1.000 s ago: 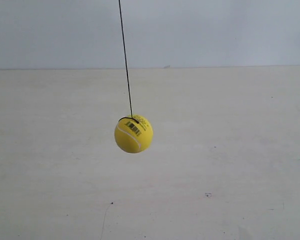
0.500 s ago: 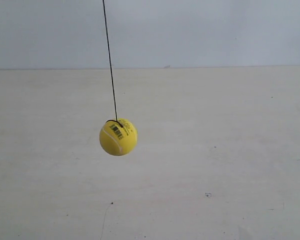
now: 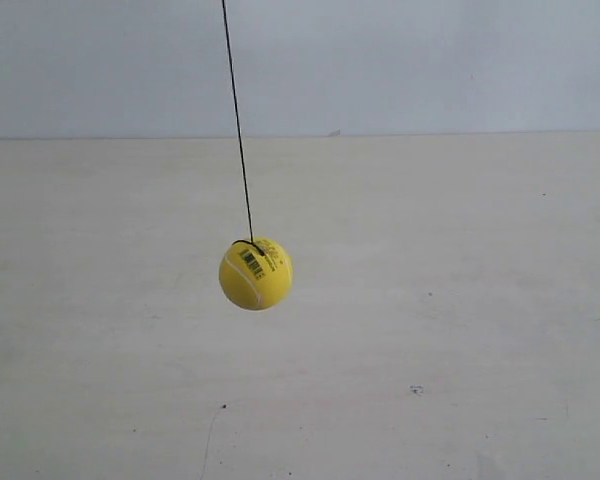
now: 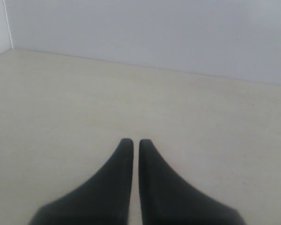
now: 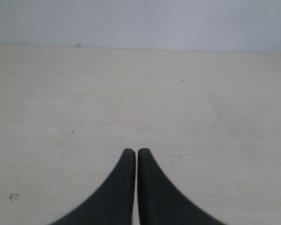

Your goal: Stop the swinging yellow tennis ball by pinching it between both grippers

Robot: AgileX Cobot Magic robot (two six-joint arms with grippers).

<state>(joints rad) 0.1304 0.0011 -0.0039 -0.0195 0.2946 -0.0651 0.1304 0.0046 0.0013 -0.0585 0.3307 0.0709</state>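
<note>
The yellow tennis ball hangs above the pale table on a thin dark string, with its barcode print facing the exterior view. No gripper shows in that view. In the left wrist view my left gripper is shut, its black pointed jaws nearly touching over bare table, and no ball shows there. My right gripper is likewise shut with nothing between its jaws, and the ball is out of the right wrist view too.
A pale beige table fills the lower part of every view, with a plain whitish wall behind it. A wall corner shows in the left wrist view. Small dark specks mark the tabletop.
The ball swung toward the exterior view's left, then came partway back to the right. Its string's top shifted likewise, and the ball turned a little.
</note>
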